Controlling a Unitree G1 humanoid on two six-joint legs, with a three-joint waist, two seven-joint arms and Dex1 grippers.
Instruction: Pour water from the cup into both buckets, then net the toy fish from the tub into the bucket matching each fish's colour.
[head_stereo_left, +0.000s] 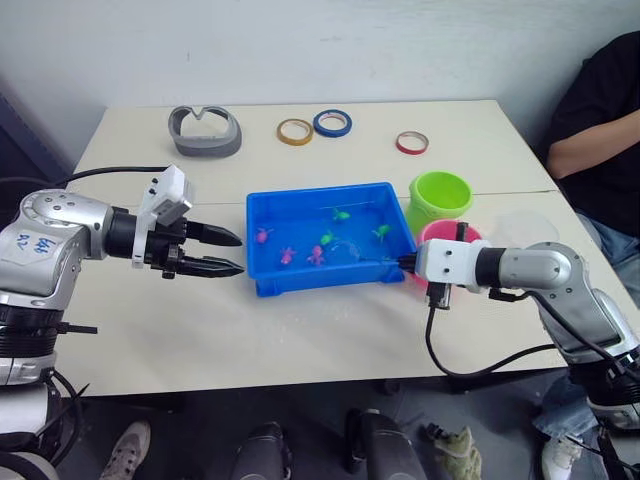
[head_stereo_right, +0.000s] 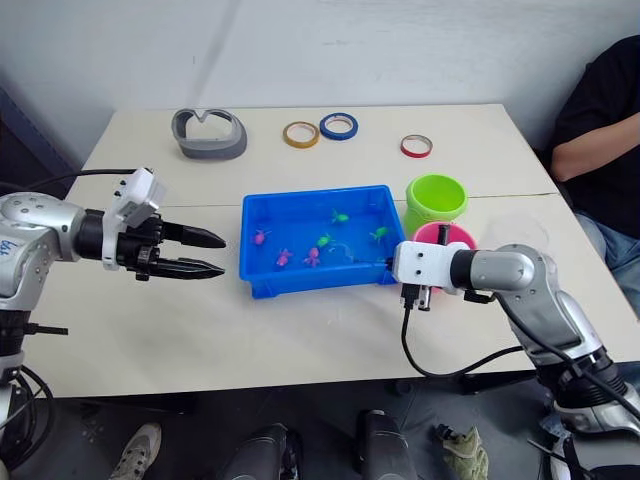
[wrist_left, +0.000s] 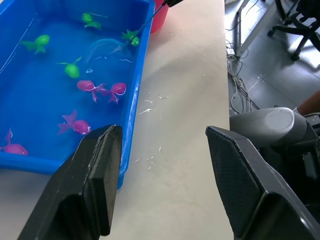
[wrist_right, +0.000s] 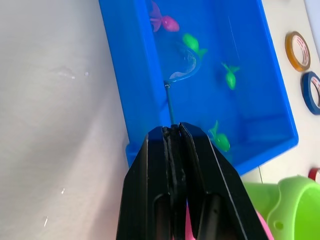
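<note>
Tub (head_stereo_left: 300, 275) holds pink and green toy fish (head_stereo_left: 326, 238) in water. Right claw (wrist_right: 175, 131) pinches a net (wrist_right: 181, 67) handle; left claw (head_stereo_left: 228, 252) is spread beside the tub.

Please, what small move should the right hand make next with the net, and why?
Probably slide the net under the nearest green fish and lift. The right hand is shut on the net's thin handle, the hoop already lies in the tub beside that fish, and the green bucket stands close by.
</note>
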